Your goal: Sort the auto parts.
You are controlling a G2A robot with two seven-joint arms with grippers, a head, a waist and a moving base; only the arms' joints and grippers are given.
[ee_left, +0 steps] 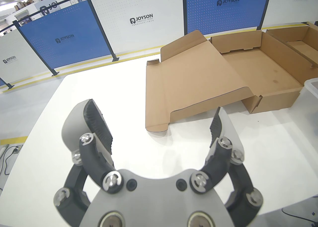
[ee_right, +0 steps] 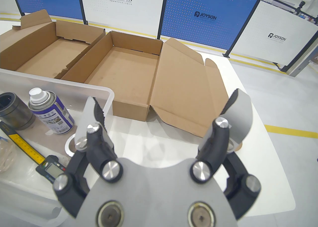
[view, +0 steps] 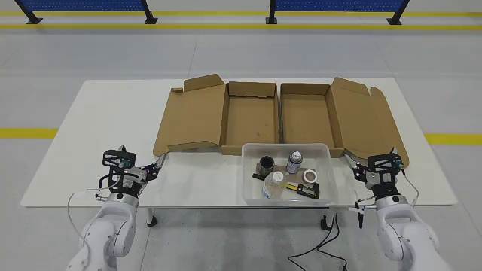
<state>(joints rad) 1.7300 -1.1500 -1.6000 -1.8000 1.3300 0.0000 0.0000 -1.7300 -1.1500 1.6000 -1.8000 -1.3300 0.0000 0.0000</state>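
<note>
The left box (view: pixel 251 124) and the right box (view: pixel 305 120) sit side by side across the middle of the tabletop (view: pixel 90 135). The bin (view: pixel 286 146) lies just before their join, at the near edge. In the bin, the cylinder (view: pixel 266 166) stands left of the spray can (view: pixel 294 161), and the caliper (view: pixel 305 189) lies nearer the bin's front wall.

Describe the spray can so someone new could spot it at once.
On the white table, find the clear plastic bin at the near edge, in front of the two open cardboard boxes. The spray can stands upright toward the bin's far side, next to a dark metal cylinder. It is the only item there with a blue label and white cap.
</note>
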